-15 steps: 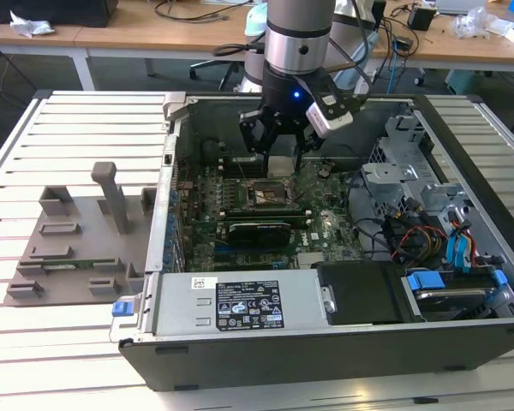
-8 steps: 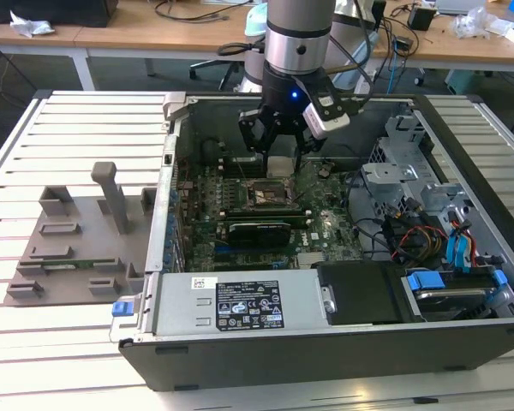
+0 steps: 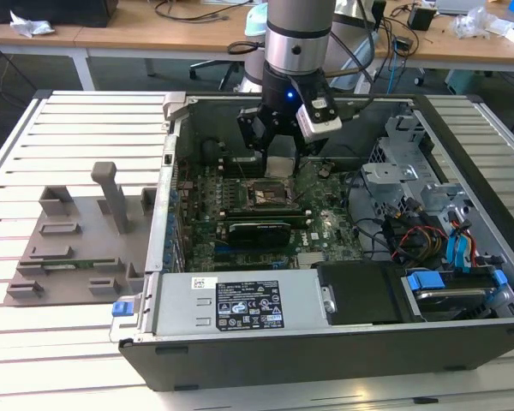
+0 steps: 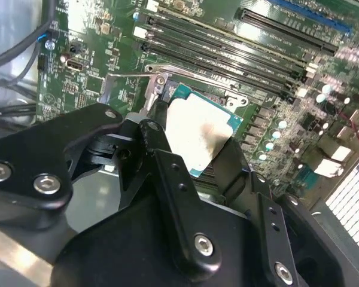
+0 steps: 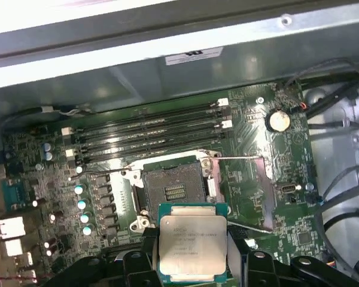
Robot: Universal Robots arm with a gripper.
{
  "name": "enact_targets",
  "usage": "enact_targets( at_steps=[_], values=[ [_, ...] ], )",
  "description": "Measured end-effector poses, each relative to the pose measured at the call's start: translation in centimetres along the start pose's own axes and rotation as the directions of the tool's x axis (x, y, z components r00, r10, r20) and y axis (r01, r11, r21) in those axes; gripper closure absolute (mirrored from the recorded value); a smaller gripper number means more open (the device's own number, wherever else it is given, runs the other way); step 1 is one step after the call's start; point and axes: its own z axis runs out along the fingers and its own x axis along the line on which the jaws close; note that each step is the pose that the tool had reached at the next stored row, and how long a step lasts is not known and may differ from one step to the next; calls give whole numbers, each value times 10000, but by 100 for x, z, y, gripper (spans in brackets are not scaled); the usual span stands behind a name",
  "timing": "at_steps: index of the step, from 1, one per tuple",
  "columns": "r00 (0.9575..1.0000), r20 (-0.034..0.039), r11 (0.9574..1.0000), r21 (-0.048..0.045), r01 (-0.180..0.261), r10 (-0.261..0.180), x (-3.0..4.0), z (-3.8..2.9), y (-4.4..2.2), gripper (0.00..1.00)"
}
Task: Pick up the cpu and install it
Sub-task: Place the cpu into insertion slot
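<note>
Silvery cpu (image 5: pixel 190 245), faint print on lid, clamped in jaws above open socket (image 5: pixel 175 190).

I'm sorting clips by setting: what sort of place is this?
Probably a robotics lab or workshop: an open computer case lies on a slatted metal table, a robot arm holds the cpu over its motherboard, and cluttered desks stand behind.

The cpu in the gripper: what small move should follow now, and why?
Probably a short shift to centre the cpu over the socket before lowering. The gripper is shut on its edges and holds it above the board; the socket looks empty and uncovered. In the first wrist view the cpu seems offset from the socket, though the camera angle may exaggerate this.
</note>
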Motion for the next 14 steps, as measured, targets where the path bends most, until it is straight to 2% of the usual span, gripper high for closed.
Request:
enact_targets(
  at_steps=[1, 6, 14],
  values=[
    [9993, -9, 9993, 4, -369, 369, 0, 2, 0, 45],
    [9944, -27, 9945, 12, -1052, 1052, 0, 4, 0, 45],
    [9806, -49, 9807, 26, -1957, 1957, 0, 5, 0, 45]
  ],
)
